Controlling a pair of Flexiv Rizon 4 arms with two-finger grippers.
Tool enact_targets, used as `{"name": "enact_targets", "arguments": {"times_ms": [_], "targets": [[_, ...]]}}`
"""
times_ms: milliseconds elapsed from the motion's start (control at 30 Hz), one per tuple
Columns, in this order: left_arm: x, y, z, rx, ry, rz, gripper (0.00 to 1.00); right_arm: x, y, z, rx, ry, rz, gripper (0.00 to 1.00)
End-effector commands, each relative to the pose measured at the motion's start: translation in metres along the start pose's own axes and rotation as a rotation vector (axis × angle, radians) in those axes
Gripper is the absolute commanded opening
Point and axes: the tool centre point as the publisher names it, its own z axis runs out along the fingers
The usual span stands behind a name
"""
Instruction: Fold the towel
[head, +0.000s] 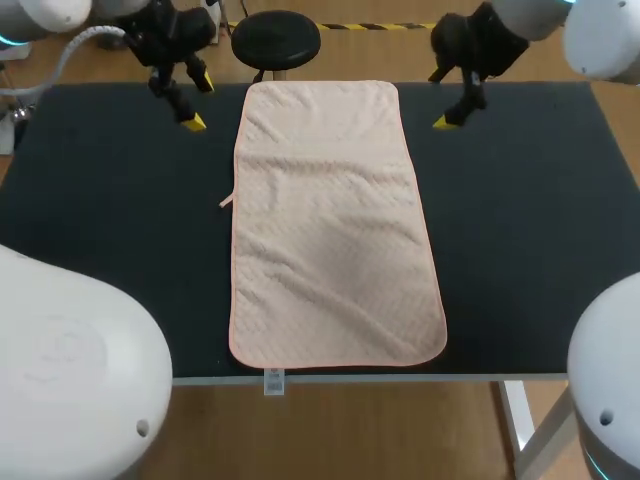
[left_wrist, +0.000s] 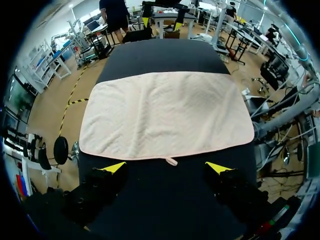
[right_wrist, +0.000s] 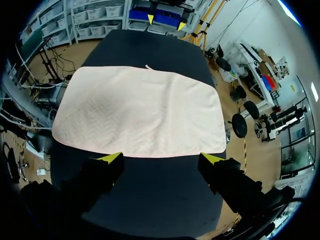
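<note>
Pale pink quilted rectangular towel (head: 335, 225) lies flat on black table (head: 110, 220), long axis near-to-far; left gripper (head: 199, 100) and right gripper (head: 441, 98) flank its far end, fingers apart, empty.

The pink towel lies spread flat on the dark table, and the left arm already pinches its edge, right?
The towel lies flat on the table, but the left end effector is open and clear of its edge; the left wrist view shows it.
</note>
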Motion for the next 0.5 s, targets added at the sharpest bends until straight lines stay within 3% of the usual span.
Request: {"name": "enact_targets", "arguments": {"times_ms": [33,433,500], "targets": [[-0.009,-0.006,0.012,-0.067,0.028,-0.015,1.00,0.003,0.008,0.017,0.081,0.006,-0.005,1.00],[-0.014,-0.012,0.058,-0.134,0.110,-0.075,1.00,0.014,0.001,0.060,0.190,0.049,-0.010,1.00],[-0.014,-0.012,0.057,-0.125,0.115,-0.090,1.00,0.015,0.000,0.058,0.169,0.056,-0.018,1.00]]}}
